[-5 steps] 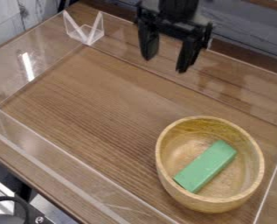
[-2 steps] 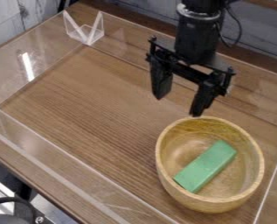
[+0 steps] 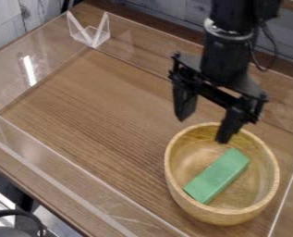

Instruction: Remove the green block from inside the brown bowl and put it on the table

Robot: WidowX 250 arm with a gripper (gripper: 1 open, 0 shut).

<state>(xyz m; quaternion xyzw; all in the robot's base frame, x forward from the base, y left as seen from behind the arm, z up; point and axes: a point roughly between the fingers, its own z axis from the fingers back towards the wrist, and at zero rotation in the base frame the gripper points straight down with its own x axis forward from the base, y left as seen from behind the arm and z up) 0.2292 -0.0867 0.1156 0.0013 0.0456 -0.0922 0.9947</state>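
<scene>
While hanging over brown bowl (image 3: 224, 174) rim | gripper (image 3: 208, 118) spread wide, empty | green block (image 3: 219, 176) inside bowl, at gripper's 6 o'clock, apart

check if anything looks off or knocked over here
Nothing stands out. The green block lies slanted inside the brown bowl, which sits upright on the table. The gripper hangs open over the bowl's far rim, touching nothing. No spill or damage shows.

Open hand (image 3: 211, 116) above brown bowl (image 3: 186, 148) (green block (image 3: 219, 176) inside)
</scene>
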